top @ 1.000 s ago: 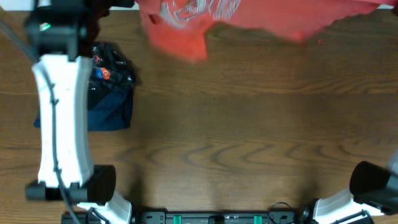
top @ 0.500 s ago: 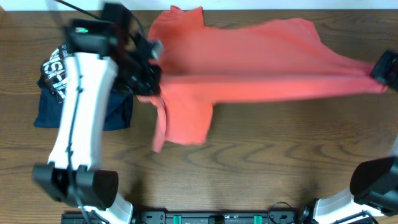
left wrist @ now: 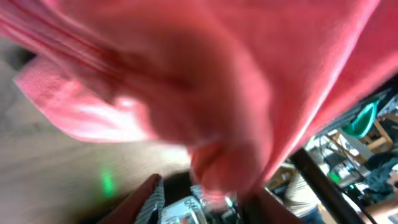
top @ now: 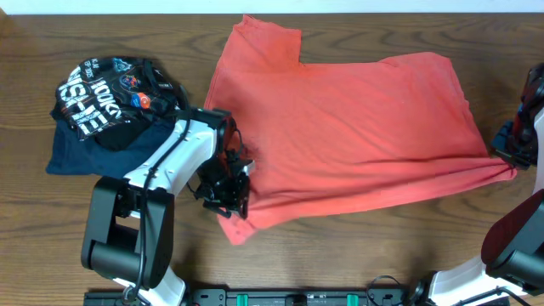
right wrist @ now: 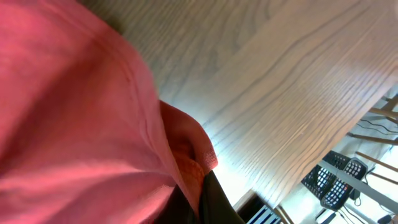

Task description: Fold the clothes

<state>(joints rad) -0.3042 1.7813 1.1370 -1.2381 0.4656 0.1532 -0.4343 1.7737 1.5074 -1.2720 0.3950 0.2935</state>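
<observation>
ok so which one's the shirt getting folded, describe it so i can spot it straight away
On the wooden table, look at the middle: the orange-red T-shirt lies spread out there, taking up most of the width. It is the only red piece and the only one laid flat; the black garment with white lettering and the navy garment sit piled at its left.

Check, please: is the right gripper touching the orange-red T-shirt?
Touching. The right wrist view shows the hem of the T-shirt bunched and pinched in the right gripper; overhead, the cloth runs taut to that gripper.
</observation>
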